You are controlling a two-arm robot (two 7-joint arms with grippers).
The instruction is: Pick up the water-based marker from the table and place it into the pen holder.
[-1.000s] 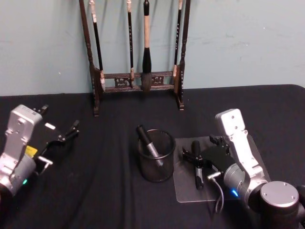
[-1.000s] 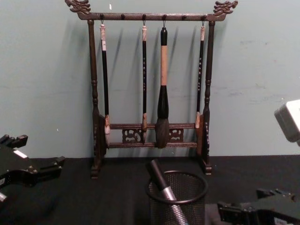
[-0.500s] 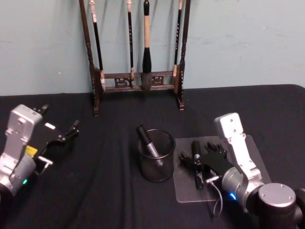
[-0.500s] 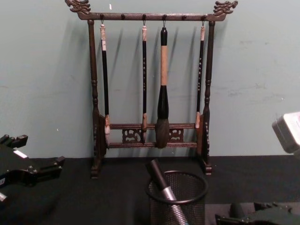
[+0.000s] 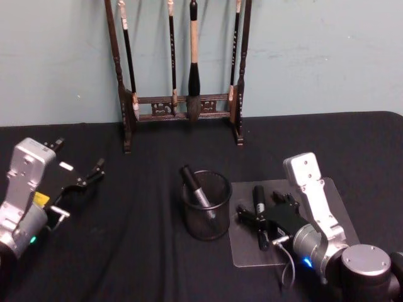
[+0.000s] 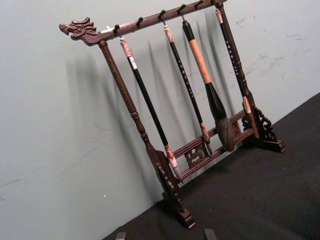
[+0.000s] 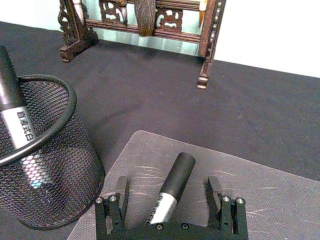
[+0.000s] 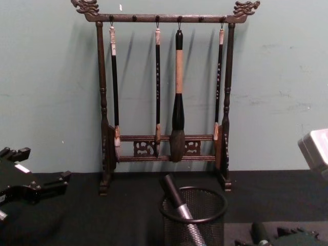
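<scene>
Right wrist view: right claw (image 7: 168,186) low, spread astride water-based marker (image 7: 171,181).

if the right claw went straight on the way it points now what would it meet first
Most likely the water-based marker: it lies on the clear mat, inside the open right claw, cap pointing away. Past it the claw would probably press onto the mat, though depth is unclear.

Pen holder (image 8: 207,229) low centre, 1 marker (image 8: 175,197) leaning inside; brush rack (image 8: 101,102) behind, 4 brushes (image 8: 178,115) hanging.
</scene>
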